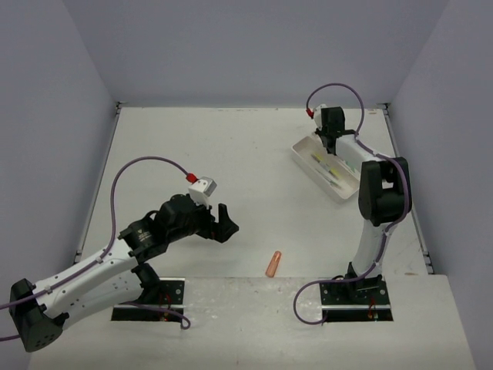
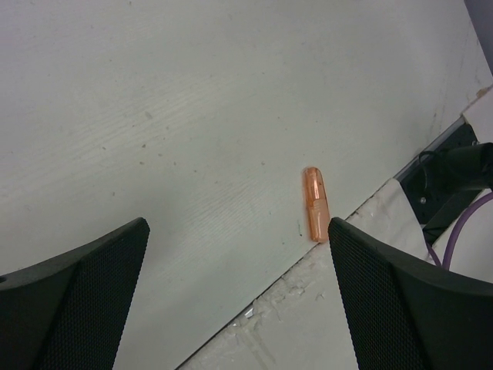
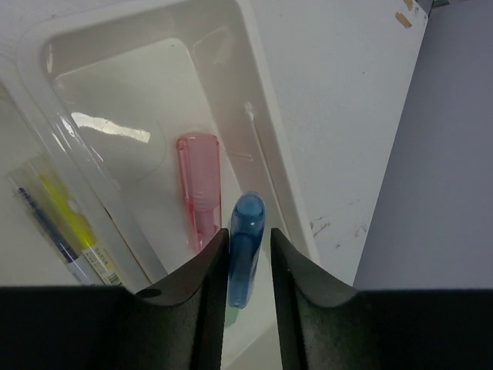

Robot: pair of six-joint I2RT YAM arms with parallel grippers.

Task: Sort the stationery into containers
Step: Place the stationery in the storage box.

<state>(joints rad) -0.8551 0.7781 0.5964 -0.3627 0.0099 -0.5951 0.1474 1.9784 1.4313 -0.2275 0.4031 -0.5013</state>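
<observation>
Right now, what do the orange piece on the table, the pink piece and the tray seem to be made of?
Orange piece: probably translucent plastic, glossy; light passes through it and a highlight runs along it.
Pink piece: seemingly the same, see-through, with faint ridges near one end.
Tray: likely thin white moulded plastic, glossy; it has rounded corners and bright reflections.

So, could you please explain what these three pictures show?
A left arm and a right arm stand at a table. The overhead picture shows both; each other picture comes from a camera on one wrist, looking past its own pincer. The left pincer is wide open and empty; an orange cap lies on the table before it. The right pincer reaches into a white tray, its jaws close beside a blue cap; whether they grip it, I cannot tell. A pink cap lies beside it, a yellow pen in the other compartment.
</observation>
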